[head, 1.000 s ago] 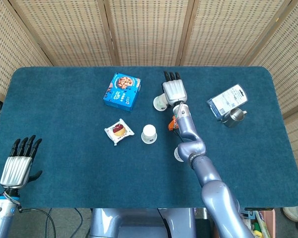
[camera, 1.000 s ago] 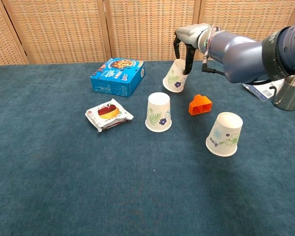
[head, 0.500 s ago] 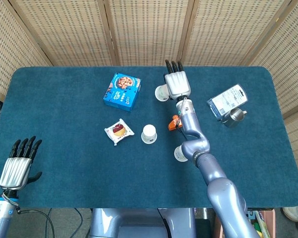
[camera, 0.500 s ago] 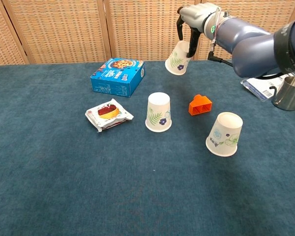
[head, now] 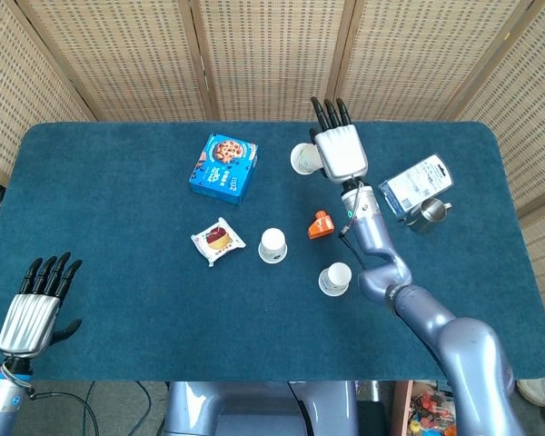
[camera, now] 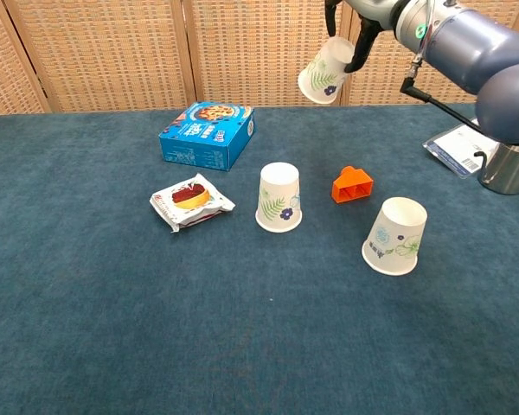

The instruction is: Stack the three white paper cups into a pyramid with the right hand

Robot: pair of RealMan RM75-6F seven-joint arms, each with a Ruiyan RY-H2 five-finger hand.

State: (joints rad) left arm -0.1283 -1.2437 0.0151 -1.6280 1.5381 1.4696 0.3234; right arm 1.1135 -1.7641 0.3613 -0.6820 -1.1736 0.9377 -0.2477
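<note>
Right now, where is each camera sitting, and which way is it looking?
Head view: high up, looking steeply down on the blue table; shows the left hand and the right hand with its arm.
Chest view: low at the table's near edge, looking across it toward the wicker screen; shows only the right hand and arm.
Both share: the lifted cup, cookie box, orange block.

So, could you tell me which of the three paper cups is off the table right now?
The cup held tilted in the right hand; the other two cups stand upside down on the table.
</note>
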